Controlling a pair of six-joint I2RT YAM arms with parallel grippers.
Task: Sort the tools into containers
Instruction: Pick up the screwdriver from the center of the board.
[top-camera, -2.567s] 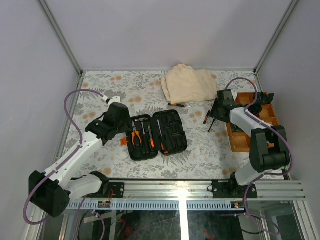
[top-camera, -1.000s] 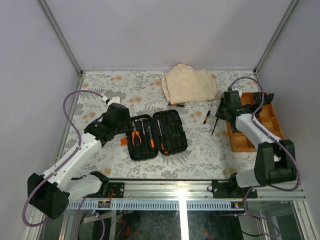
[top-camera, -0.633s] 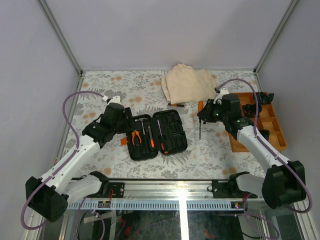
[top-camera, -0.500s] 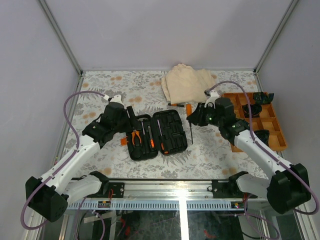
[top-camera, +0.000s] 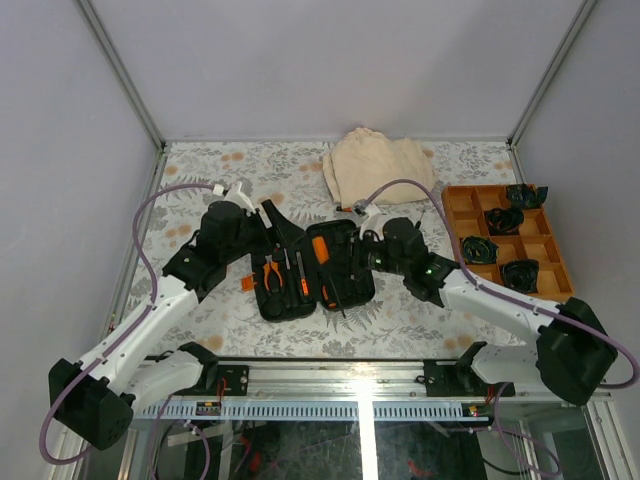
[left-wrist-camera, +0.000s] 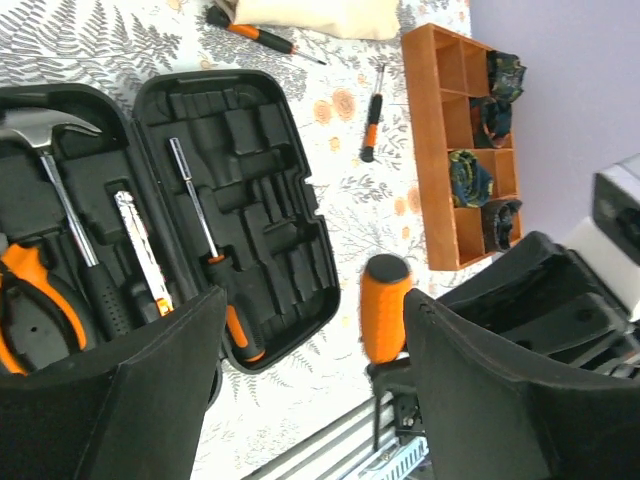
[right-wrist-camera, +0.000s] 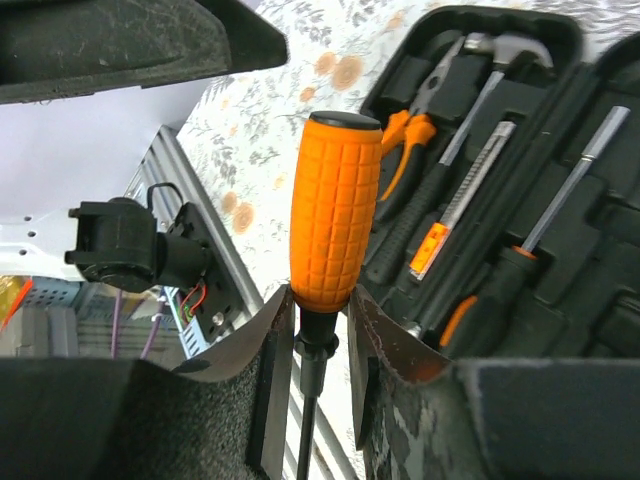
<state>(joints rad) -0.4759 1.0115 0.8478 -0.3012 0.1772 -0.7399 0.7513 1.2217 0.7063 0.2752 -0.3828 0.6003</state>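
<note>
A: What is laid on the desk (top-camera: 200, 170)?
B: The tool case (top-camera: 350, 285), opened flat.
A: And the grippers?
B: The left gripper (left-wrist-camera: 315, 300) is spread, nothing grasped. A screwdriver (right-wrist-camera: 335, 210) is clenched in the right gripper (right-wrist-camera: 320, 330), above the tool case.

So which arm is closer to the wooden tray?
Right. The right fingers, holding a screwdriver, are over the tool case beside the wooden tray; the left fingers hover at the case's farther half.

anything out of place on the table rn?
Two tools lie loose outside the case: a small screwdriver by the cloth and a thin screwdriver beside the wooden tray. Nothing looks spilled or broken.
</note>
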